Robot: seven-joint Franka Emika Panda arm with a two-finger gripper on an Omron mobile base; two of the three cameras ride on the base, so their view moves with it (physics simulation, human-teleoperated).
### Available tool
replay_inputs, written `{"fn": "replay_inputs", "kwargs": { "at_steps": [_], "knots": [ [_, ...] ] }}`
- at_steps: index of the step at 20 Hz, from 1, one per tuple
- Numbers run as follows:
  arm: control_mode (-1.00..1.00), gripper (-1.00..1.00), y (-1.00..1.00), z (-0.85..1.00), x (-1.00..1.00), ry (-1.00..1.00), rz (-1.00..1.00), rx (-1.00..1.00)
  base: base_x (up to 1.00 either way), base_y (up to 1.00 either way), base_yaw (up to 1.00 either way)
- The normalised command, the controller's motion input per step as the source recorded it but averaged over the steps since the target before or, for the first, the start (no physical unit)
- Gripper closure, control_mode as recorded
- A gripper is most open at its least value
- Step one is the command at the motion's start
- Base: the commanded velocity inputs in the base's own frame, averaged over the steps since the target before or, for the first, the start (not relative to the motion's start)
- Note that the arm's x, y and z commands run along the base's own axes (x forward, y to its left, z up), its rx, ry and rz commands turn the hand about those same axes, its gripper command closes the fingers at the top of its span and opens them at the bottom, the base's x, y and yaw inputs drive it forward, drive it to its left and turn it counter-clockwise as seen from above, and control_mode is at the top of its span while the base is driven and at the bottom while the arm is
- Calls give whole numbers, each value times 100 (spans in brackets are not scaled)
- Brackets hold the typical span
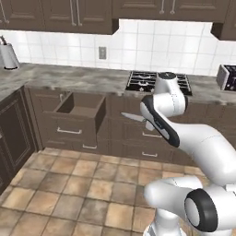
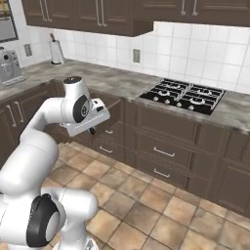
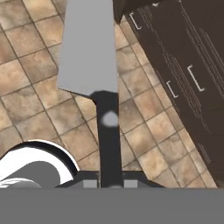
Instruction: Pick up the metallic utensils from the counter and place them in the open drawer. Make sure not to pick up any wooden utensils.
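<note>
I have the knife (image 3: 89, 52) in the claw (image 3: 109, 183): the two tips are closed tight on its black handle, one on each side, and the broad silver blade runs straight out ahead of the hand. In the hand view the blade hangs over the tan floor tiles (image 3: 26, 74), with dark cabinet fronts (image 3: 183, 65) running along one side.

From the left base view the blade (image 1: 132, 117) sticks out of the hand toward the drawer (image 1: 79, 112), held level in the air in front of the lower cabinets, well above the floor. The drawer stands pulled out, its inside open to view, its bar handle (image 1: 69, 131) on the front panel. The knife tip is near the drawer's right side but apart from it, not over the opening.

In the right base view the arm is folded in front of the cabinets and the hand (image 2: 88, 118) blocks most of the knife from me.

The countertop (image 1: 55, 76) runs behind, with a black stove (image 1: 156, 82) set in it to the right of the drawer
</note>
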Motion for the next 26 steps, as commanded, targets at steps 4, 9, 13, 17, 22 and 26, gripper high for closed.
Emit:
{"fn": "replay_inputs", "kwargs": {
  "at_steps": [4, 9, 13, 17, 22, 26],
  "knots": [
    [100, 100, 0, 0, 0, 0, 0, 0, 100, 26, 18],
    [100, 100, 0, 0, 0, 0, 0, 0, 100, 20, 16],
    [100, 100, 0, 0, 0, 0, 0, 0, 100, 22, 15],
    [100, 100, 0, 0, 0, 0, 0, 0, 99, 23, 18],
    [100, 100, 0, 0, 0, 0, 0, 0, 74, 12, 26],
    [100, 100, 0, 0, 0, 0, 0, 0, 29, 3, 30]
  ]
}}
